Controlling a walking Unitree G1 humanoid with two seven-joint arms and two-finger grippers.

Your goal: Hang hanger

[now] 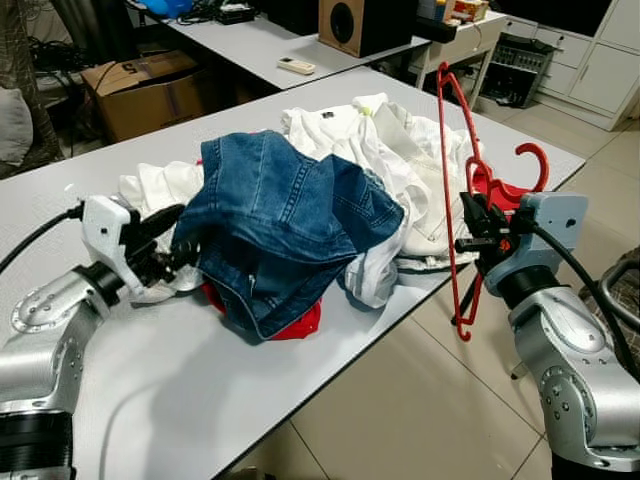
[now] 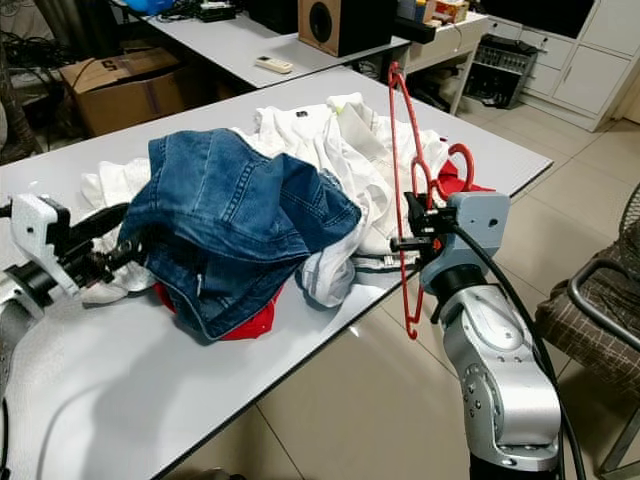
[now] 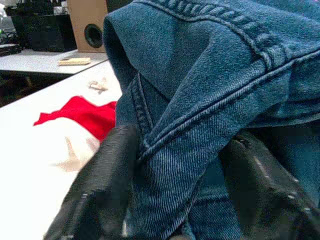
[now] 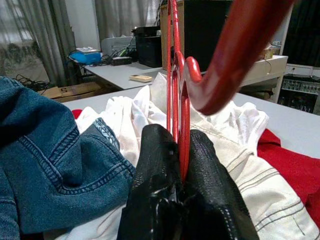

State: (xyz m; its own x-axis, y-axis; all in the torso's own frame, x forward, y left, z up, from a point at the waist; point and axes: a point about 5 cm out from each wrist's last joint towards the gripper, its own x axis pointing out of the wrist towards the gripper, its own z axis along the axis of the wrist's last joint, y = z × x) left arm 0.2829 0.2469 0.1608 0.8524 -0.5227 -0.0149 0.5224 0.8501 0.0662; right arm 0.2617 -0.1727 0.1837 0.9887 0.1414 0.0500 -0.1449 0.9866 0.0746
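Grey desk (image 1: 150, 400) heaped with clothes, tiled floor beside. Right gripper (image 1: 478, 228) off desk edge, jaws clamping red hanger (image 1: 452, 180); left gripper (image 1: 172, 240) jaws open at jeans (image 1: 280, 220).

The 2 head views look forward and down over the grey table (image 1: 150, 390), sharing the clothes pile (image 2: 260, 190). Each of the 2 wrist views looks close along its black fingers (image 4: 155, 170).

A red hanger (image 1: 452, 190) is showing bright against white clothes (image 1: 400, 160). Blue denim (image 1: 285, 215) with paler stitched seams is lying over a red garment (image 1: 290, 325). The desk (image 1: 150, 400) is looking pale grey, the pincer fingers (image 4: 155, 165) black.
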